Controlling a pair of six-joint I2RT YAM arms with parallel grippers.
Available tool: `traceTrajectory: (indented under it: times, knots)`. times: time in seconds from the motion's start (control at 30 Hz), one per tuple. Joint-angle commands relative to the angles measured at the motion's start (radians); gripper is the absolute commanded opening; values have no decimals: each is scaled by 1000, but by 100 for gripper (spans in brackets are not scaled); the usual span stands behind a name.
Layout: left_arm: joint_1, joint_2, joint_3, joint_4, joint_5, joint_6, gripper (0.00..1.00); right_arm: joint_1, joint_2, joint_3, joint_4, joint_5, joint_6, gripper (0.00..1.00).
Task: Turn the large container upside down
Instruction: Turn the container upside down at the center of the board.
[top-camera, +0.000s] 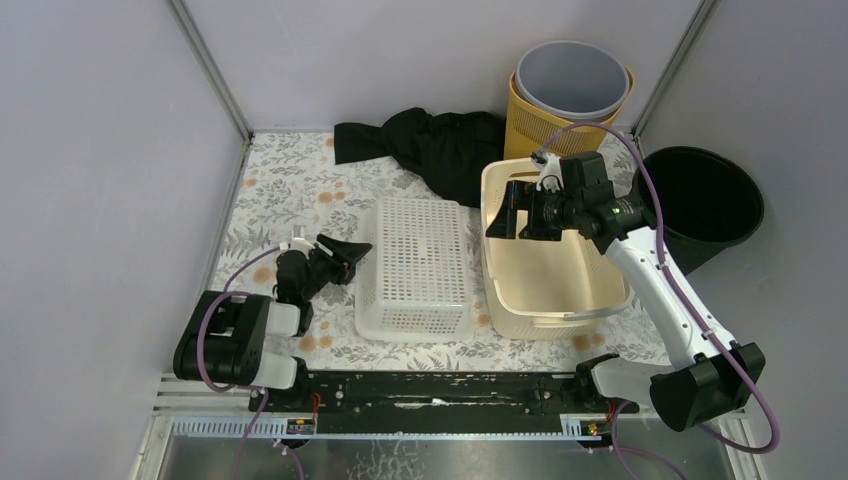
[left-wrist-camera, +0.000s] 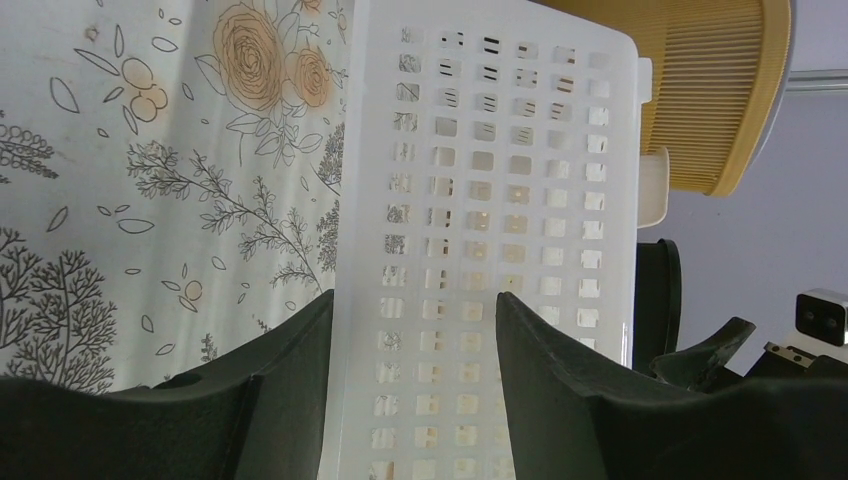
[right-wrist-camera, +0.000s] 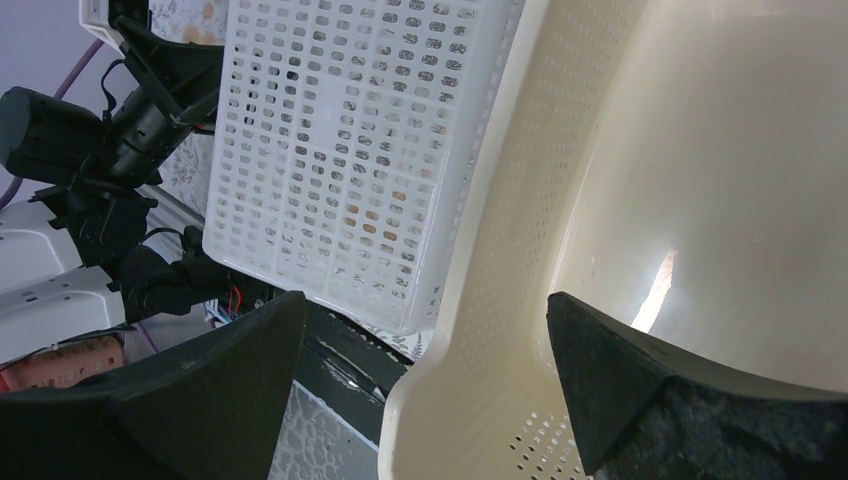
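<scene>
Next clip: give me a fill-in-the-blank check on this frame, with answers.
The cream container stands with its opening facing ____.
The right gripper, jaws open, is poised at that container's ____ rim.
The left gripper, jaws open, faces the white basket's ____ side.
The grey bin nests in the yellow basket at the table's far ____ corner.
Missing: up; left; left; right.

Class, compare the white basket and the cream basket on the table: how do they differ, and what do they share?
Colour: the white basket is bright white, the cream basket pale cream.
Pose: the white basket appears to lie bottom up, while the cream basket stands open side up.
Surface: the white basket is pierced all over, while the cream basket's floor is solid.
Both are rectangular plastic baskets, side by side.
</scene>
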Motion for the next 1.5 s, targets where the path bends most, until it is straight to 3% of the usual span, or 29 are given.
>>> traceTrajectory:
  times: [0.0,0.33,1.03,1.47]
  knots:
    - [11,-29,-30,-129,-87,80,60,13,-5,24,18,10,5,97]
    - [12,-123,-29,-280,-164,114,61,16,-15,-1,29,11,9,97]
    - [19,-141,-9,-374,-196,142,68,18,-20,-25,37,12,11,97]
    - [22,-314,121,-705,-259,268,68,25,-17,-20,42,8,15,96]
